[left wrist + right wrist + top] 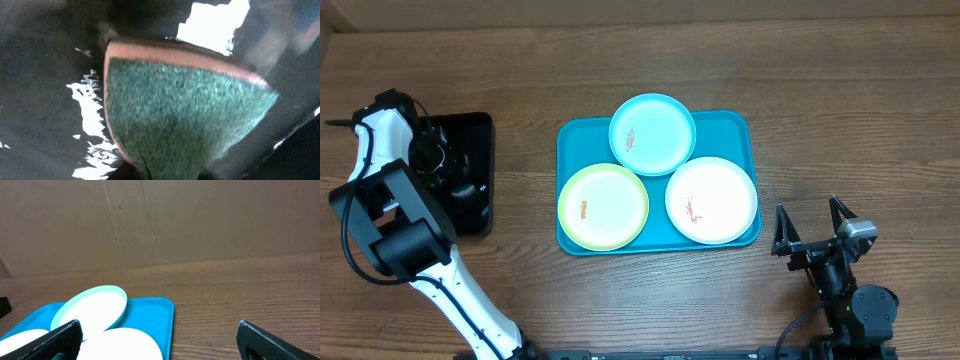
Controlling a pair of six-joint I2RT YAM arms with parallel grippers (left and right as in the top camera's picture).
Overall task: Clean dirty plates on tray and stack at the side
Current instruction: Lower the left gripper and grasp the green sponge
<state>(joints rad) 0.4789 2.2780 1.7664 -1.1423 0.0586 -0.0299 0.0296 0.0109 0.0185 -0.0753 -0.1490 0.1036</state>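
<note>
The turquoise tray (735,130) lies at the table's centre with three plates on it. The light blue plate (652,134) is at the back, the yellow-green plate (603,206) front left, the white plate (711,200) front right; each has a small orange-red smear. My left gripper (460,178) is down in the black tray and shut on a green sponge (185,115) with an orange backing; its fingers (170,172) are mostly hidden. My right gripper (812,232) is open and empty, to the right of the tray. Its wrist view (165,342) shows the blue plate (92,307), white plate (125,345) and tray (155,310).
A smaller black tray (480,125) stands at the left; it glints wet in the left wrist view (90,120). The left arm's white links (430,260) run along the front left. Bare wooden table (840,100) lies right of and behind the turquoise tray.
</note>
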